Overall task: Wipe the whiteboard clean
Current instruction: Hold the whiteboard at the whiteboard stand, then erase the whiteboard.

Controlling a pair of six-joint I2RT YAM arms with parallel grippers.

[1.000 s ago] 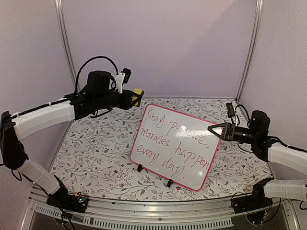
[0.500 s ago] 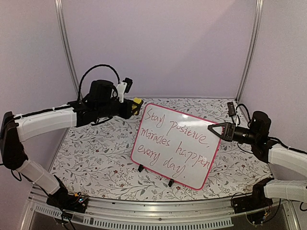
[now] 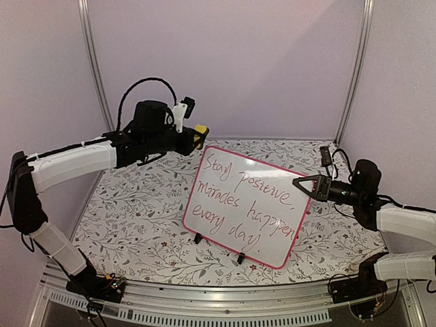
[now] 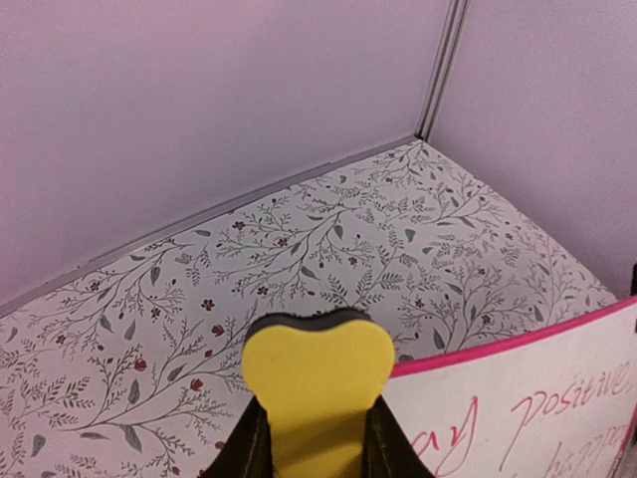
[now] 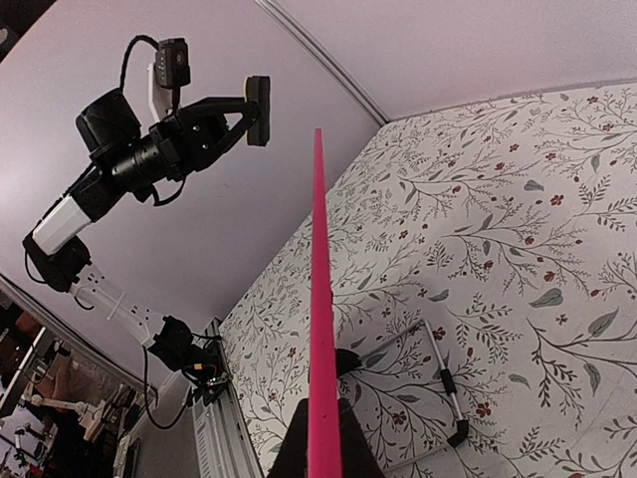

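The whiteboard (image 3: 245, 204) stands tilted on two black clip feet (image 3: 198, 238) in the middle of the floral table. It has a pink frame and red handwriting across its face. My right gripper (image 3: 301, 184) is shut on its right edge. In the right wrist view that edge is a thin pink line (image 5: 320, 299) rising from my right gripper (image 5: 323, 443). My left gripper (image 3: 194, 138) hangs just above the board's top left corner, shut on a yellow eraser (image 4: 318, 383) with a black felt face. The board's corner (image 4: 518, 398) lies below and to the right of the eraser.
A thin metal wire stand (image 5: 443, 383) lies on the floral tablecloth (image 3: 136, 204) behind the board. Purple walls with metal corner posts (image 3: 95, 68) close in the back and sides. The left arm (image 5: 149, 149) reaches in high from the left.
My left gripper with the eraser has moved a little right, closer to the board's top left corner. The board and right gripper have shifted slightly left.
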